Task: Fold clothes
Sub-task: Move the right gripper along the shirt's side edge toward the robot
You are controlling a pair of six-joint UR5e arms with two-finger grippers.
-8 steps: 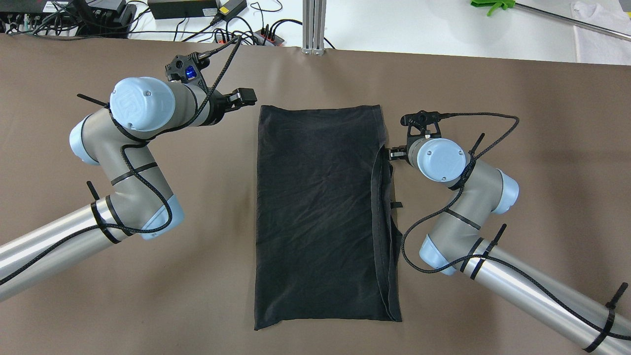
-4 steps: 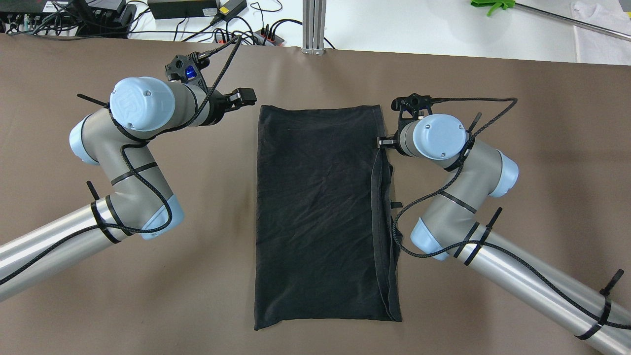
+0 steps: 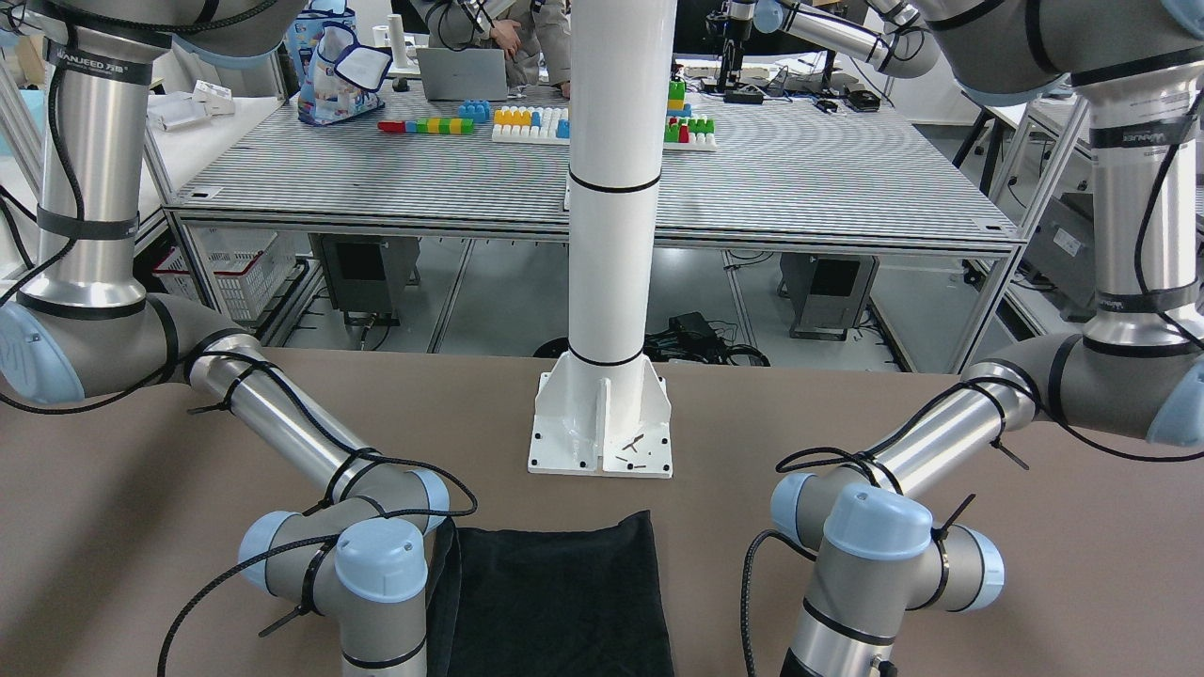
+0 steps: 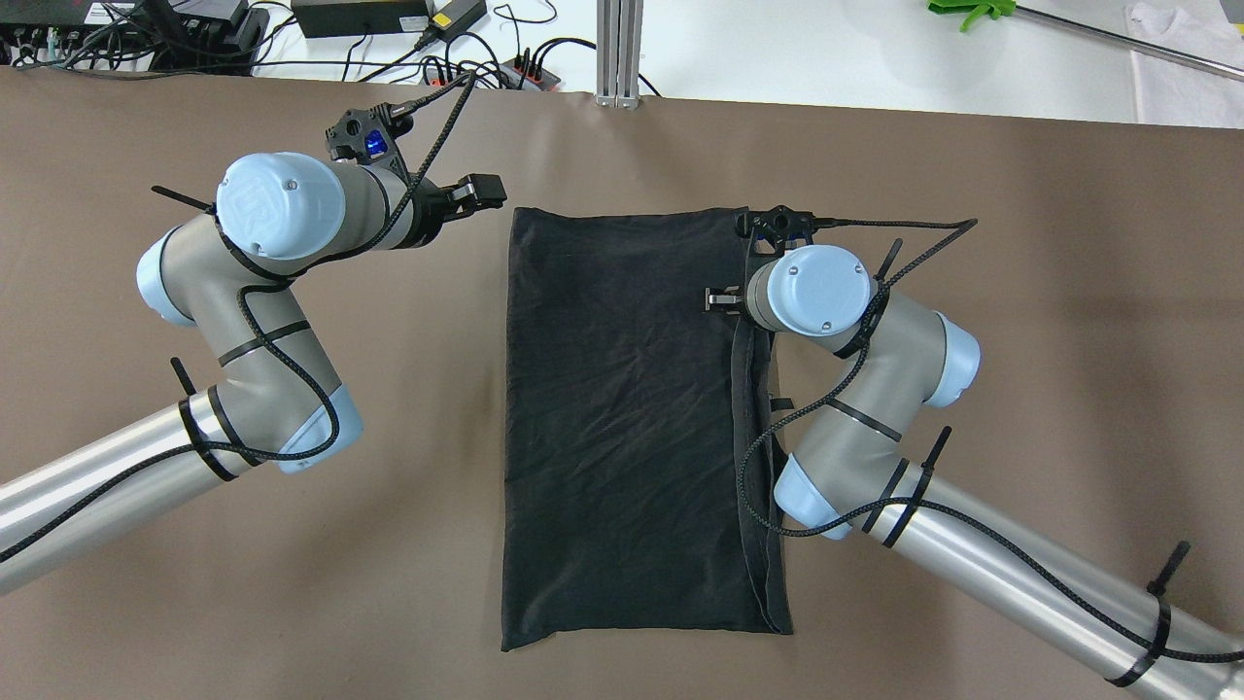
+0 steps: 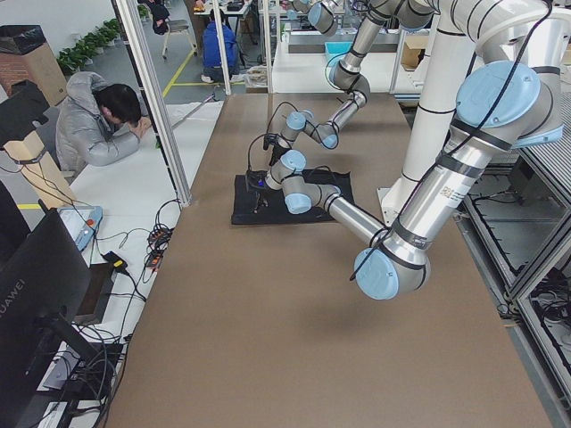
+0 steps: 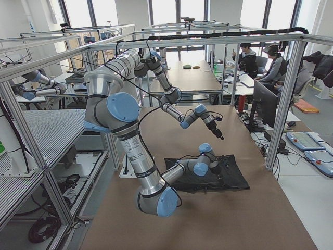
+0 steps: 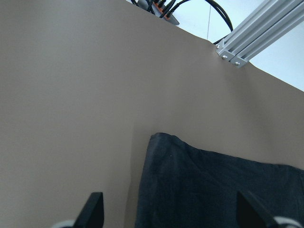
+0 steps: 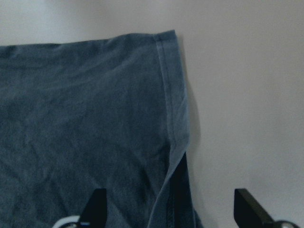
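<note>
**Operator:** On the brown table [image 4: 1020,243], midway between the two arms, I've got the black garment [image 4: 622,418] lying flat. Its long side runs away from the robot, and a narrow flap is doubled over along its right edge.

**Supervisor:** And your left gripper?

**Operator:** My left gripper [image 4: 483,192] hangs over bare tabletop, just beside the cloth's far left corner. On its wrist camera the fingers [image 7: 95,211] stand wide apart with nothing gripped.

**Supervisor:** Right side?

**Operator:** The right gripper [image 4: 717,297] is over the garment, near its far right corner. Its wrist camera shows it spread wide too, the hemmed edge below it, holding nothing. I can't tell whether the tips touch the fabric.
</note>
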